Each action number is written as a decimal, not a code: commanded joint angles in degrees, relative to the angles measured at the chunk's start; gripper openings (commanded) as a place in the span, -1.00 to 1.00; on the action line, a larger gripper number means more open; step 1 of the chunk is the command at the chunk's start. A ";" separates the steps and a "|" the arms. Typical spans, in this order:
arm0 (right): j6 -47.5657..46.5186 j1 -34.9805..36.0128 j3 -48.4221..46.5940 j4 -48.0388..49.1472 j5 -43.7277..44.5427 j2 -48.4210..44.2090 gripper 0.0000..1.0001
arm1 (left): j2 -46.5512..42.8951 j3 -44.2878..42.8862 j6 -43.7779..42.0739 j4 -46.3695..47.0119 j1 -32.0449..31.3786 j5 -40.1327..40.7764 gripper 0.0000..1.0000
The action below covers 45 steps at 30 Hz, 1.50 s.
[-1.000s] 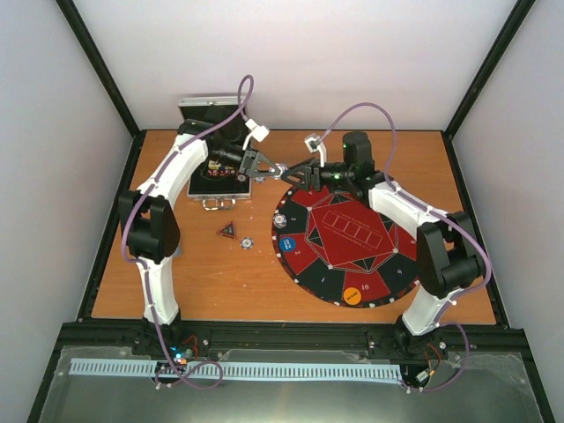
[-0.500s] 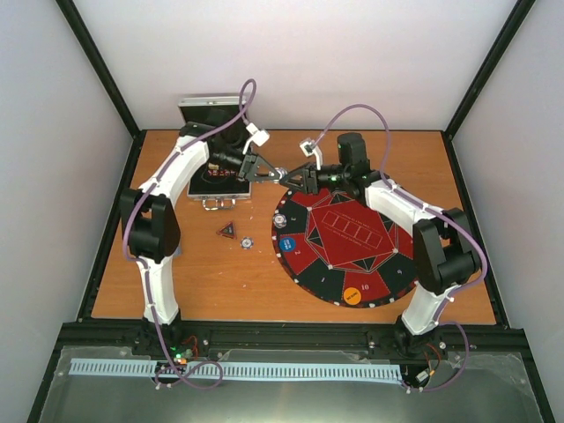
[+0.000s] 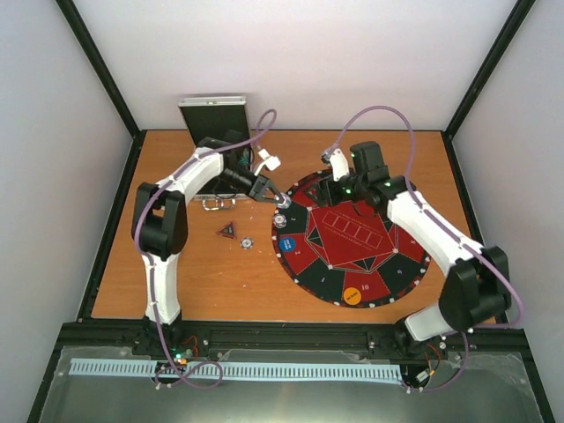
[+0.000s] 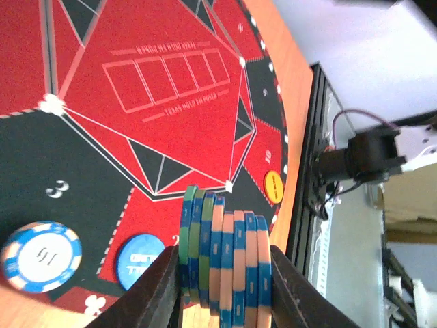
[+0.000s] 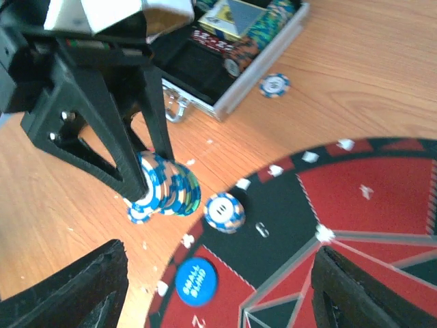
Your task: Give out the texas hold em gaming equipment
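My left gripper is shut on a stack of several poker chips, blue, green and peach rimmed, held on edge just over the left rim of the round red-and-black poker mat. The stack also shows in the right wrist view. A single chip lies on the mat by seat 3, next to the blue small-blind disc. An orange disc lies at the mat's near edge. My right gripper is open and empty, above the mat's far left part, right of the stack.
An open metal case with more chips and a card deck stands at the back left. A loose chip lies beside it. A dark triangular piece and another chip lie on the wood left of the mat.
My left gripper has moved down and a little nearer, from beside the case to the mat's left rim, with the chip stack. My right gripper has drawn back to the right, away from it.
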<state>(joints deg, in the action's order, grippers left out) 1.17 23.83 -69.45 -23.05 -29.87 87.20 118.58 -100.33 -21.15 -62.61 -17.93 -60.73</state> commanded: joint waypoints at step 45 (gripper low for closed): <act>2.18 -9.86 13.61 -11.19 24.83 -32.09 0.71 | 16.28 -4.19 -15.37 -12.88 -35.39 16.32 -0.98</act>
<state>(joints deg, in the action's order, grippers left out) 3.42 14.13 -53.34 -34.54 -6.59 56.12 133.91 -103.94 -32.62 -73.60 -50.78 -44.23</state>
